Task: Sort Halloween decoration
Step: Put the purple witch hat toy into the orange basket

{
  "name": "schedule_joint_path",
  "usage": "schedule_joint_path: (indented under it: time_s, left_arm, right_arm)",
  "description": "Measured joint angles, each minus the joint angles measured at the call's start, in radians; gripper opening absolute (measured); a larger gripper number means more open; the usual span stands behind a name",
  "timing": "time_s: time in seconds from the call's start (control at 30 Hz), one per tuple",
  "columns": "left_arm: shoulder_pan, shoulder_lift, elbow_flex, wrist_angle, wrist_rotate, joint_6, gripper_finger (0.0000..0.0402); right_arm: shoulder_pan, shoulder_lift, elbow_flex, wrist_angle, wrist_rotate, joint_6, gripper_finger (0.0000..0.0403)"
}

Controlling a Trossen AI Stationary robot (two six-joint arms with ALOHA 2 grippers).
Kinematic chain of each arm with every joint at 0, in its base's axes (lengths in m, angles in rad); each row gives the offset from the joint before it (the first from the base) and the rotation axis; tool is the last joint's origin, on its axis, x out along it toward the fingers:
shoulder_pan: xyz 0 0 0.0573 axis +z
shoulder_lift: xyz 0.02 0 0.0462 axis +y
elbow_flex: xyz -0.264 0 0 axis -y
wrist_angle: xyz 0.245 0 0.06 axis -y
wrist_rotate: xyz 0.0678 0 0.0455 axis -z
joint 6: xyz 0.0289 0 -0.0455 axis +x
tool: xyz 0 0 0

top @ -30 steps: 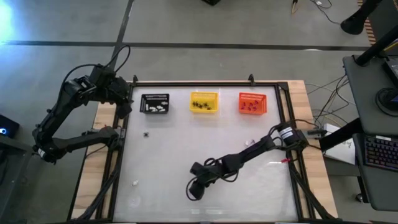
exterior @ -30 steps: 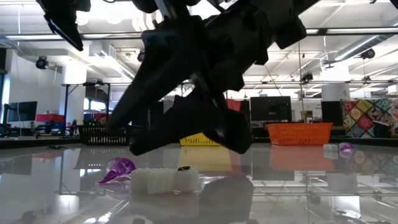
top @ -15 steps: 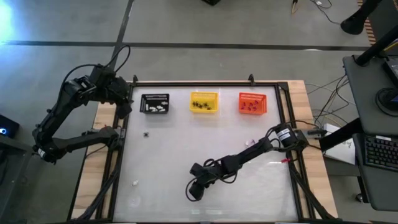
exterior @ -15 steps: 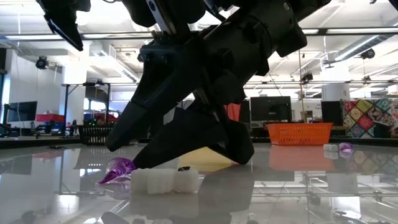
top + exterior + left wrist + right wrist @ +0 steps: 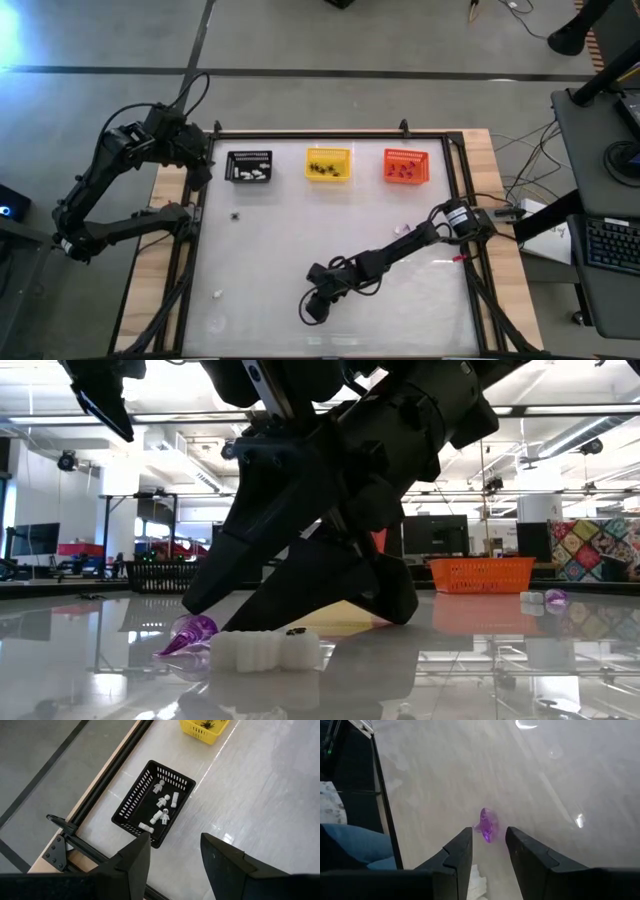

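Halloween trinkets lie scattered on the table [image 5: 260, 250] and in three baskets along its 12 o'clock edge. Black basket [image 5: 249, 166] at 11 o'clock holds white figures [image 5: 162, 810]; yellow basket [image 5: 329, 164] at 12 holds black spiders [image 5: 327, 169]; orange basket [image 5: 405, 166] at 1 o'clock holds dark bits, kind not clear.

Right arm reaches across the table from 3 o'clock, its right gripper [image 5: 313, 306] low near the 6 o'clock edge. Fingers [image 5: 457, 857] stand partly apart and hold nothing; a purple trinket [image 5: 487, 825] lies on the surface just ahead of the gap between them. In the low view this purple piece [image 5: 190, 634] sits beside a white lumpy trinket [image 5: 265, 649] under the gripper.

Left arm waits off the 10 o'clock corner, left gripper [image 5: 172, 855] spread apart and empty, just left of the black basket.

Loose pieces: one black spider [image 5: 236, 215] at 9 o'clock, one white bit [image 5: 217, 294] at 7 o'clock, a white bit [image 5: 402, 229] at 3 o'clock.
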Motion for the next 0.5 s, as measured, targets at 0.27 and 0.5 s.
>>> schedule_joint_path:
  time_s: [0.27, 0.5]
  left_arm:
    - [0.000, 0.000, 0.000, 0.000, 0.000, -0.005, 0.0157]
    - [0.000, 0.000, 0.000, 0.000, 0.000, -0.015, 0.0157]
  right_arm:
    - [0.000, 0.000, 0.000, -0.003, 0.022, 0.018, 0.0118]
    - [0.000, 0.010, 0.004, -0.004, 0.010, 0.018, 0.0118]
